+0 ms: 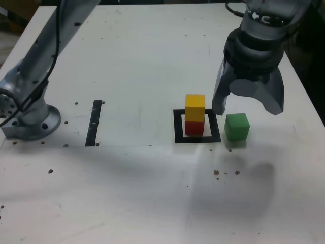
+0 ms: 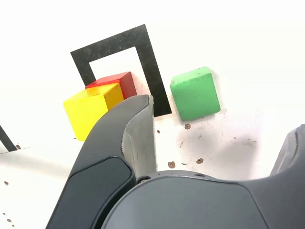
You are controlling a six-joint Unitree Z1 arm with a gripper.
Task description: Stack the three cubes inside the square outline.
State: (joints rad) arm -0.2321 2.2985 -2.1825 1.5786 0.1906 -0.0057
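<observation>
Inside the square outline [image 1: 179, 133] [image 2: 152, 71] the yellow cube [image 1: 195, 108] [image 2: 88, 109] sits on top of the red cube [image 1: 193, 127] [image 2: 121, 82]. The green cube [image 1: 236, 126] [image 2: 195, 93] rests on the table just outside the outline, on the exterior view's right of it. My gripper [image 1: 247, 108] [image 2: 219, 129] hangs open a little above the green cube, its two fingers spread wide and nothing between them. One finger [image 2: 138, 138] shows close to the yellow cube in the wrist view.
A narrow black strip [image 1: 94, 122] lies on the white table [image 1: 127, 193] at the exterior view's left, near the arm's grey base [image 1: 28, 119]. Small brown specks dot the tabletop near the green cube.
</observation>
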